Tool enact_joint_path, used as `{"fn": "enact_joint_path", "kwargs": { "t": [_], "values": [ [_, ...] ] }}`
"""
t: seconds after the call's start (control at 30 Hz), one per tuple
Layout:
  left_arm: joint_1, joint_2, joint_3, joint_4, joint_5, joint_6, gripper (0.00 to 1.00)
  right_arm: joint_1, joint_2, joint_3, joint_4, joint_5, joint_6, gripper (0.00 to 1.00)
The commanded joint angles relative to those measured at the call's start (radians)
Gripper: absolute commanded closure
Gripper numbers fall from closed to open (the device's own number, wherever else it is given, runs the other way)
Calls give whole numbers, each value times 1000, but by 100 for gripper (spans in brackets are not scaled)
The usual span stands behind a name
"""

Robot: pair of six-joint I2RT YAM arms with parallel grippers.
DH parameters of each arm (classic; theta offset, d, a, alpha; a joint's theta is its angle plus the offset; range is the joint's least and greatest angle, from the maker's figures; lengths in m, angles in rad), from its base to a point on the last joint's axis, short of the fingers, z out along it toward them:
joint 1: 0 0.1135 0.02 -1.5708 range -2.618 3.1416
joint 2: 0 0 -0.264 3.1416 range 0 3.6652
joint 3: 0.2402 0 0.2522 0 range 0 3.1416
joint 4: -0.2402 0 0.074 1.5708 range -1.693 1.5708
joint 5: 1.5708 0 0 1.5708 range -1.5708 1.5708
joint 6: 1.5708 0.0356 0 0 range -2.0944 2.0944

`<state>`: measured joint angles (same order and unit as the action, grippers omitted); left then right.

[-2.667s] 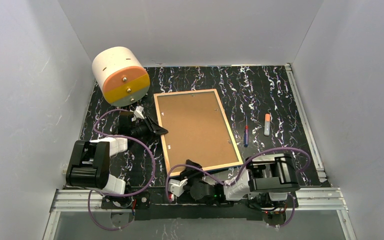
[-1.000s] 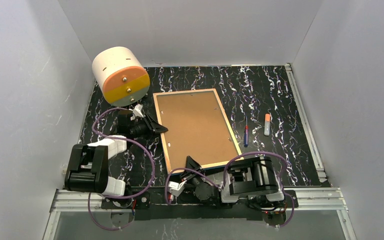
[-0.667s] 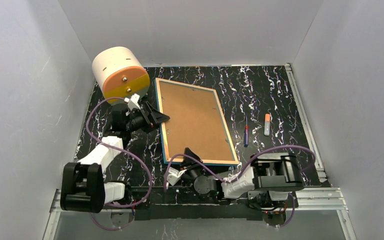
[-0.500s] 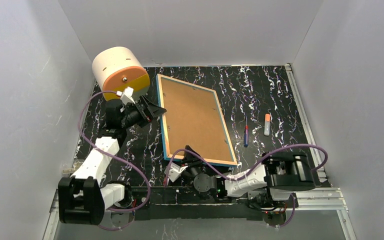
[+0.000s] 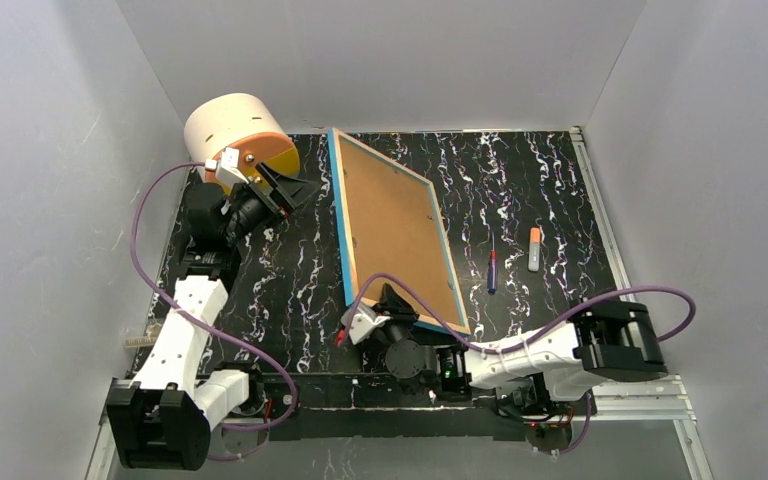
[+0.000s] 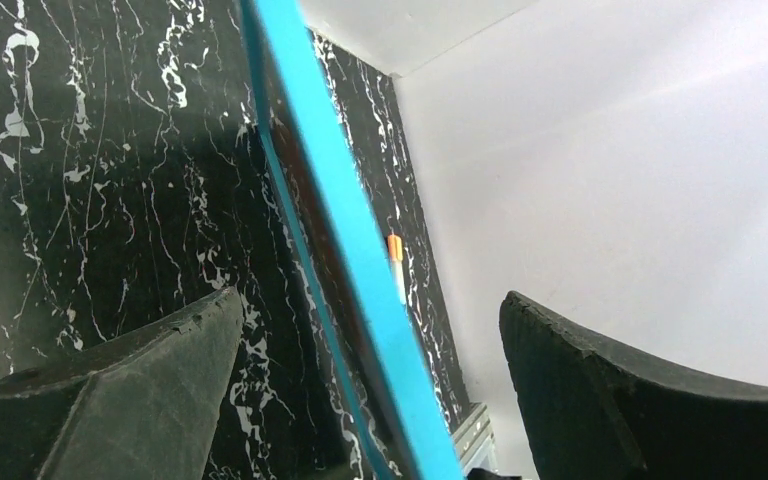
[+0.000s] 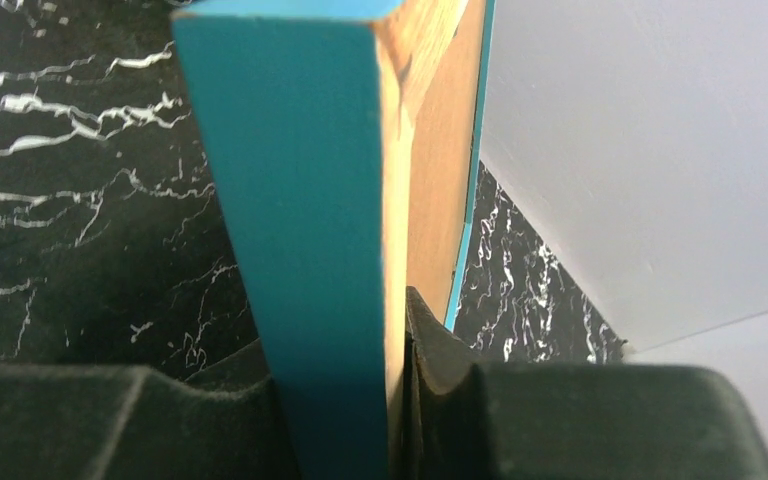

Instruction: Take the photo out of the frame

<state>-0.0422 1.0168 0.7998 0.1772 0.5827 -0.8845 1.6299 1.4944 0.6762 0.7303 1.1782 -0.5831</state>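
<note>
The frame [image 5: 341, 215] stands tilted up on its long side, its bright blue edge to the left and its brown backing board [image 5: 395, 225] turned right and upward. My right gripper [image 5: 392, 302] is shut on the frame's near end. The right wrist view shows the blue edge [image 7: 300, 250] pinched between the fingers [image 7: 440, 350]. My left gripper [image 5: 288, 190] hovers open just left of the frame's far part. In the left wrist view the blue edge [image 6: 360, 270] runs between the wide-apart fingers [image 6: 140, 390] without touching them. The photo is hidden behind the backing.
A white cylinder [image 5: 235, 135] with an orange and yellow face lies at the back left, close behind my left gripper. A blue and red screwdriver [image 5: 492, 270] and an orange-capped marker [image 5: 534, 249] lie right of the frame. Grey walls enclose the black marbled table [image 5: 520, 180].
The frame went from lying flat to standing tilted on its side, lifted by my right gripper. My left gripper opened wide and rose toward the back left.
</note>
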Motion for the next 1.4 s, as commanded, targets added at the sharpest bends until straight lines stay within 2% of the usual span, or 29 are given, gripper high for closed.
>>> {"fn": "enact_joint_path", "kwargs": {
  "t": [0.0, 0.13, 0.4, 0.57, 0.7, 1.07, 1.23, 1.37],
  "values": [
    [3, 19, 39, 4, -25, -17, 2, -6, -87, 74, 65, -46, 399, 99],
    [4, 16, 37, -40, -43, 9, 2, -18, -130, 134, -113, -72, 555, 99],
    [4, -3, -13, -131, -113, 59, 1, -74, -267, 101, -239, -196, 991, 99],
    [5, -7, -41, -128, -106, 57, 2, -102, -327, 60, -256, -202, 1070, 99],
    [5, -11, -58, -131, -102, 57, 2, -173, -395, 20, -322, -260, 1239, 99],
    [5, 33, -128, -203, -112, 96, 2, -297, -481, -80, -669, -271, 1854, 99],
    [4, 132, -151, -263, -85, 120, 2, -377, -510, -172, -672, -386, 1987, 99],
    [3, 170, -181, -287, -115, 141, 2, -401, -500, -224, -669, -440, 2084, 99]
  ]
}}
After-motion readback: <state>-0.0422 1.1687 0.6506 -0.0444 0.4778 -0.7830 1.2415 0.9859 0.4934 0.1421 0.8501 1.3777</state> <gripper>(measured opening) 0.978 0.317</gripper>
